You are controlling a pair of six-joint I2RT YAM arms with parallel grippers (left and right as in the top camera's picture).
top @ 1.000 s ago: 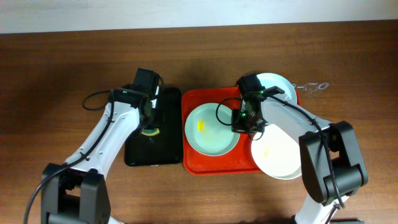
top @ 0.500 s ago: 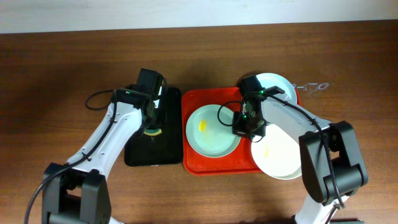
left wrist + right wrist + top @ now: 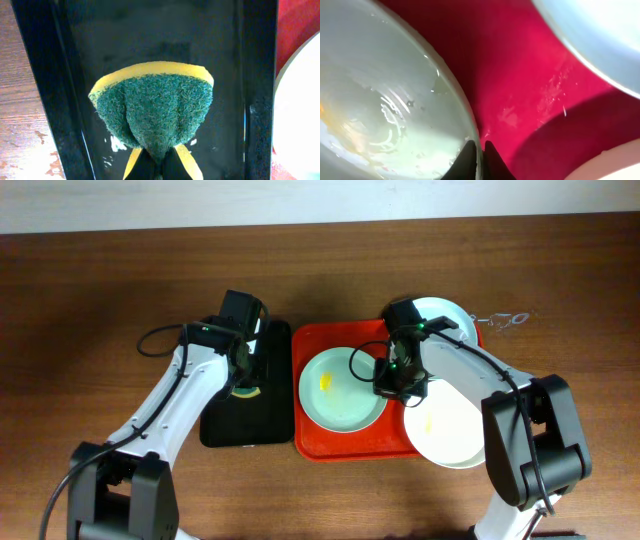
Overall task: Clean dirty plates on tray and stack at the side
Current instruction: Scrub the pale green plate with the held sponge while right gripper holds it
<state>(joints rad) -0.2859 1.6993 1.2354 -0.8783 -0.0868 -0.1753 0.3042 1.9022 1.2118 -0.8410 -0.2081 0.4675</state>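
At the right rim of the pale green plate (image 3: 385, 90), the right claw (image 3: 479, 152) pinches that rim, tips low over the red tray (image 3: 520, 75). A far plate (image 3: 452, 315) and a near plate (image 3: 455, 435) lie to its right, the near one overhanging the tray's edge. Beside the tray, the left claw (image 3: 159, 157) pinches a sponge (image 3: 155, 110) over the black tray (image 3: 150, 35).
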